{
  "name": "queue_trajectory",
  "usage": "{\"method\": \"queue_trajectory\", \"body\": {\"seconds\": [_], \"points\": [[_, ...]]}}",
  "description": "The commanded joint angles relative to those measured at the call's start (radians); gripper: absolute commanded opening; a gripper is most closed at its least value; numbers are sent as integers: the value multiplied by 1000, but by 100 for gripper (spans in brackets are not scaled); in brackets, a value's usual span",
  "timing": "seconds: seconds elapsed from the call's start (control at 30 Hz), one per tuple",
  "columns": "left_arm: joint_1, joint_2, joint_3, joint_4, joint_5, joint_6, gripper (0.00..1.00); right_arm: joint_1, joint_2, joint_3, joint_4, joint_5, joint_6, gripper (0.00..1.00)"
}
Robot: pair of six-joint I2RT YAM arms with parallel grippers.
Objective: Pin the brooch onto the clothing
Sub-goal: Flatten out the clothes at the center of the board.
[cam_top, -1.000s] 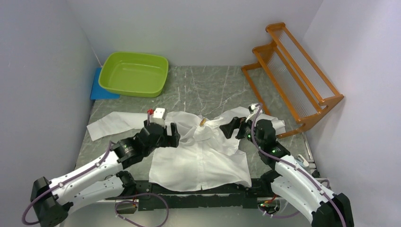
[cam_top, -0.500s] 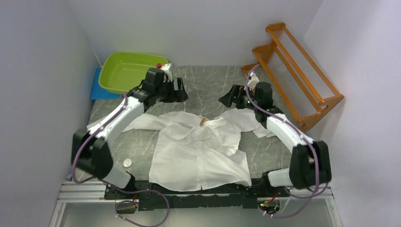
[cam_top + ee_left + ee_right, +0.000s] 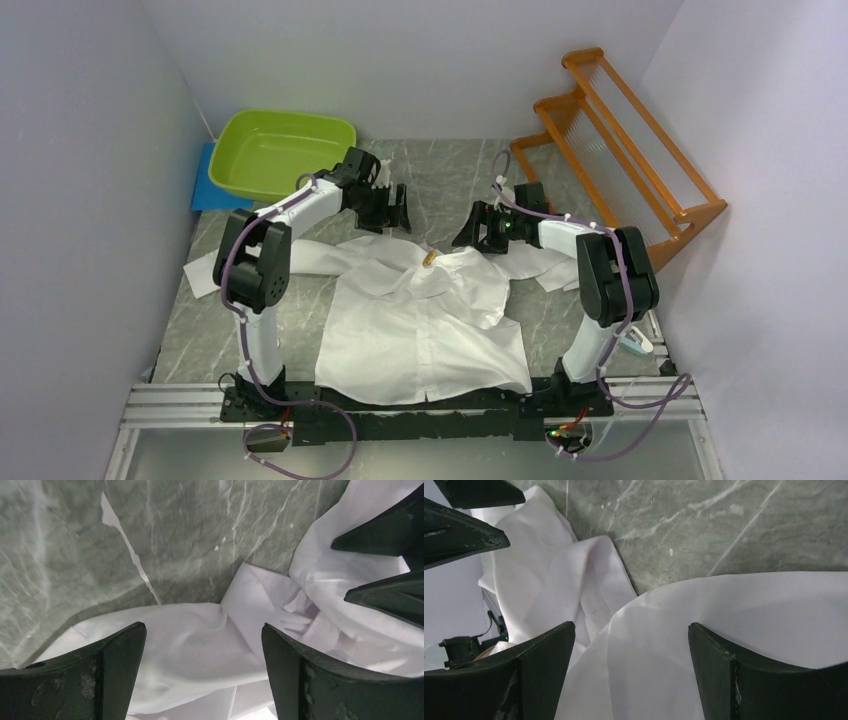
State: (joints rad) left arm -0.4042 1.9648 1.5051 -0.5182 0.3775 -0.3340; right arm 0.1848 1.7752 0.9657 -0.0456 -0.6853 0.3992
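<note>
spread jaws over white shirt (image 3: 420, 330)

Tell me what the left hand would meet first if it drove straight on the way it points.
Most likely the white shirt: the left hand is open with that fabric straight ahead, and the table showing just past it. Depth is unclear.

White links (image 3: 300, 206), black joints (image 3: 262, 268), purple cables (image 3: 226, 256), black wedge claw fingers (image 3: 115, 675)
</note>
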Motion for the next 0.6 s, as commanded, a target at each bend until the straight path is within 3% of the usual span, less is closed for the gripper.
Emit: {"method": "queue_trajectory", "body": {"seconds": [0.0,0.17,0.3,0.47,0.57], "points": [[-7,8,-34,13,69,28,90,6,20,15,-5,-59,-39,86],[-17,51,-67,51,47,29,83,24,91,58,-19,-78,-53,70],[-22,60,-76,70,8,36,71,26,128,89,-15,-88,-54,55],[-22,66,-51,69,-61,41,42,26,155,150,-11,-95,-43,26],[-21,74,-20,71,-95,38,19,26,186,222,-41,-83,-51,5]]}}
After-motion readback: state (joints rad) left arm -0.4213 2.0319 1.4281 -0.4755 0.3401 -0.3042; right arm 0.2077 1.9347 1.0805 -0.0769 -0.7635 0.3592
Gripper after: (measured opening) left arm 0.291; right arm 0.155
